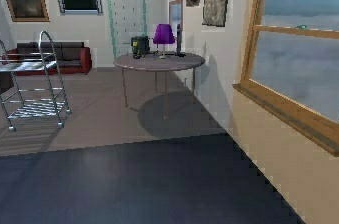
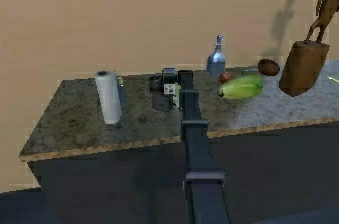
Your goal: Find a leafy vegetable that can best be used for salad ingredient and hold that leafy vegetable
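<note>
A green leafy vegetable (image 2: 242, 88) lies on the speckled stone counter (image 2: 77, 120) in the arm side view, right of the arm. The dark arm (image 2: 199, 140) rises from the bottom edge and reaches over the counter. My gripper (image 2: 163, 88) sits at its far end, left of the white marker squares and between the paper towel roll and the vegetable. Its far end is hard to make out against the counter, so I cannot tell whether it holds anything.
On the counter stand a white paper towel roll (image 2: 107, 96), a blue-grey bottle (image 2: 217, 58), a brown round thing (image 2: 269, 67) and a brown statue. Ahead are a round table (image 1: 160, 64) with a purple lamp (image 1: 163, 36), a metal cart (image 1: 27, 85), a sofa (image 1: 62, 60) and a window (image 1: 302, 60).
</note>
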You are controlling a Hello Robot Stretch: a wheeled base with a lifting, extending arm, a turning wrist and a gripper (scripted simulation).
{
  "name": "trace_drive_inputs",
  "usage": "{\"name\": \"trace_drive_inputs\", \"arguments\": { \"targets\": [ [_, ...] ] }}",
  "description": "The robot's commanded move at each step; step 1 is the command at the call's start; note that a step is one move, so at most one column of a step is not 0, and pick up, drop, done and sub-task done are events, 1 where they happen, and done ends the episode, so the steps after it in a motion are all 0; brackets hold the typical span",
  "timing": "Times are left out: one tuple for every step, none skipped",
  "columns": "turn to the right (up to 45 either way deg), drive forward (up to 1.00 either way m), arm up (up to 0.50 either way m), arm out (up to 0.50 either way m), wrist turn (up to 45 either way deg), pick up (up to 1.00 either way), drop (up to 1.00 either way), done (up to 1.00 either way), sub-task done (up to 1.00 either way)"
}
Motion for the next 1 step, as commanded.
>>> {"name": "trace_drive_inputs", "arguments": {
  "targets": [
    [0.0,0.00,0.00,0.00,0.0,1.00,0.00,0.00,0.00]
  ]
}}
